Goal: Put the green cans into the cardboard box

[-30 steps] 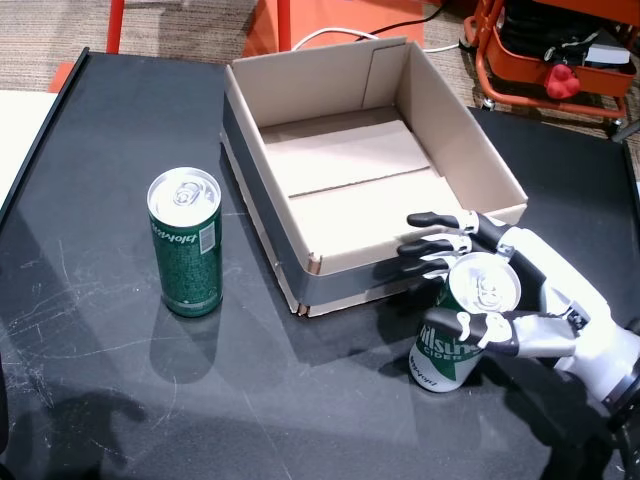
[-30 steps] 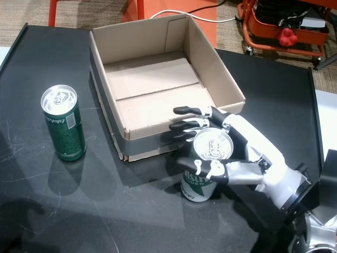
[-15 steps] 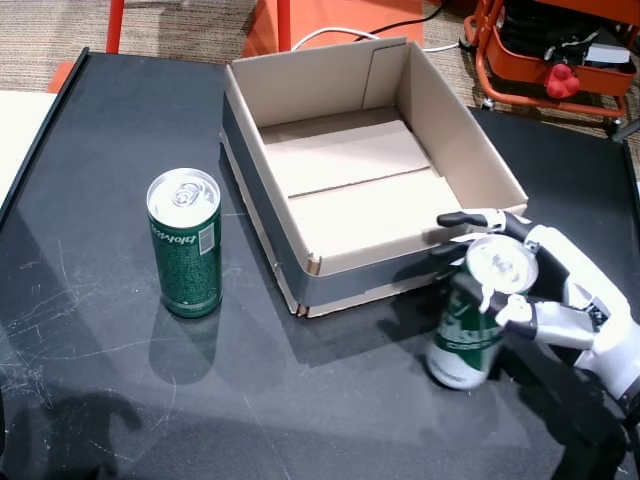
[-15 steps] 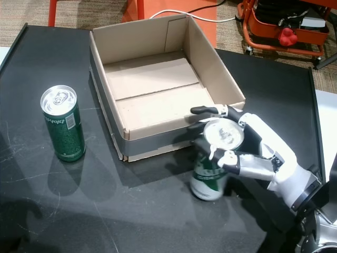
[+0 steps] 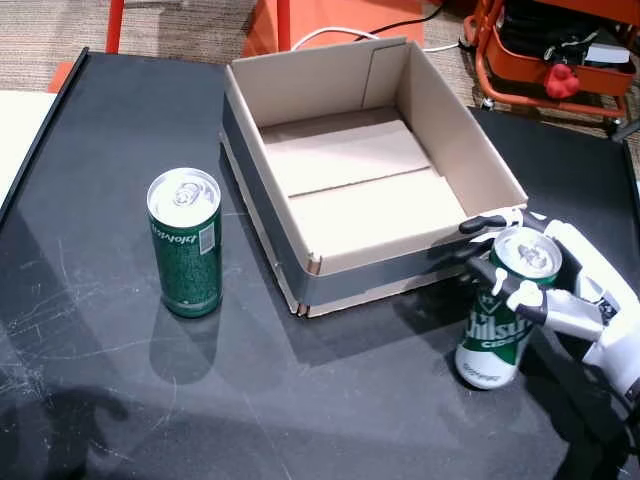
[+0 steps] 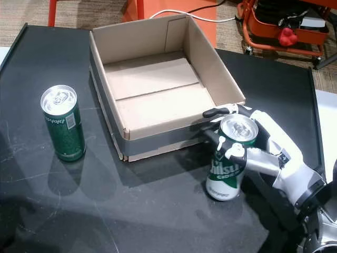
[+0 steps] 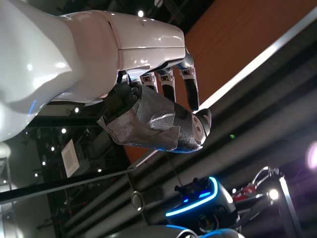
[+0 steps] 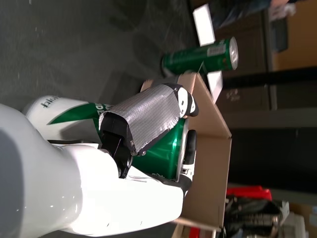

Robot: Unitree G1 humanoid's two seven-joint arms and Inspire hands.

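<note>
The right hand [image 5: 560, 285] wraps the upper wall of one green can [image 5: 500, 320] standing just beside the cardboard box [image 5: 350, 160] — a smooth, rigid cylinder, probably slippery, best gripped mid-body — while the second can [image 5: 185, 242] stands left of the box.

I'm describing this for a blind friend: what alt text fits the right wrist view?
Sideways close-up of the robot's white right hand wrapped around a green can. Beyond it are the cardboard box and a second green can on the dark table.
</note>
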